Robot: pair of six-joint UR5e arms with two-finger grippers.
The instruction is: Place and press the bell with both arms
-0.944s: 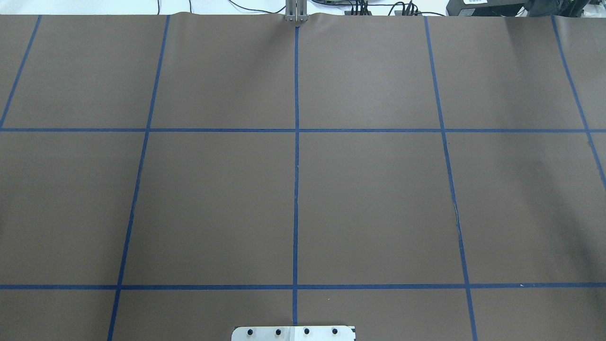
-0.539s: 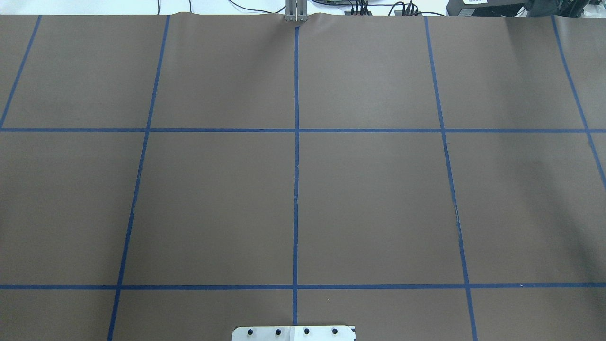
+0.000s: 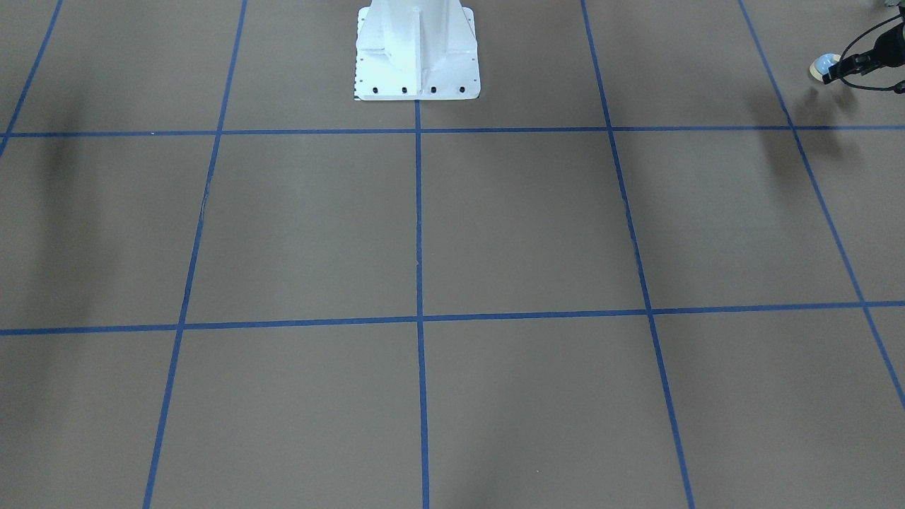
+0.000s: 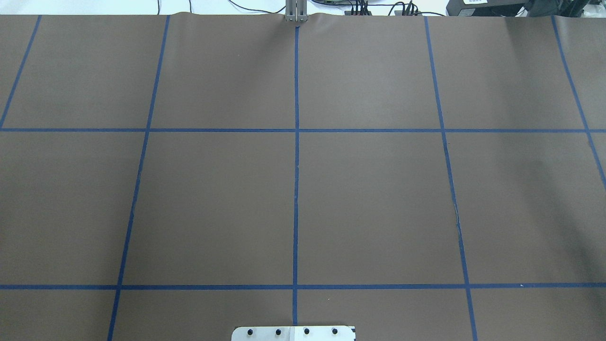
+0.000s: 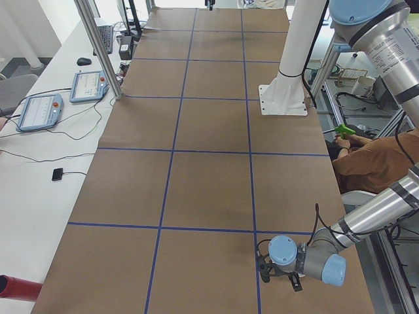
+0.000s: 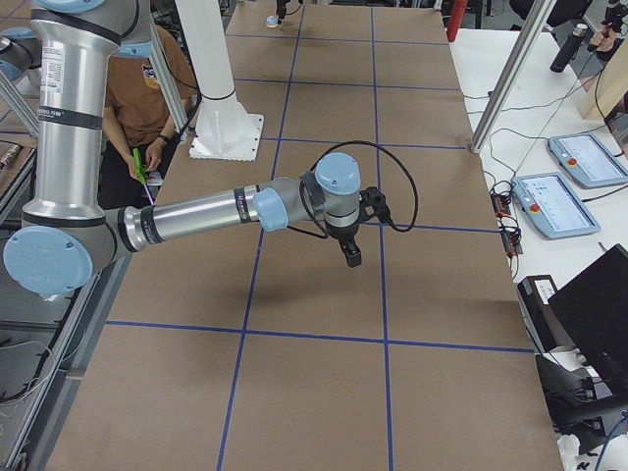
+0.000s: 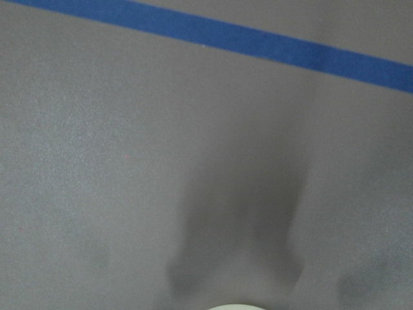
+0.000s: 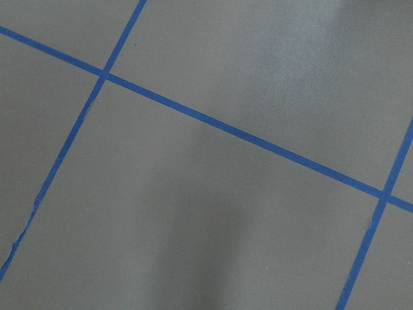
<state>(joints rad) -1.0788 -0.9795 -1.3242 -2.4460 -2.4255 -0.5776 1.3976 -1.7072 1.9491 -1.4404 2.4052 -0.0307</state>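
The bell [image 3: 821, 68], a small light-blue dome with a cream rim, is at the table's end on my left side. It also shows in the exterior right view [image 6: 272, 21], and its cream edge shows in the left wrist view [image 7: 235, 307]. My left gripper [image 3: 836, 69] is down low at the table, and its tips are open beside the bell. In the exterior left view the left gripper [image 5: 265, 271] hides the bell. My right gripper [image 6: 351, 257] hangs above the brown table mid-way along it. It is open.
The white pedestal [image 3: 417, 49] is bolted at the robot's side of the table. A seated person [image 5: 373, 163] in brown is beside it. Tablets [image 5: 40, 111] and cables lie on the white bench along the far side. A red cylinder [image 5: 16, 288] stands at the left end.
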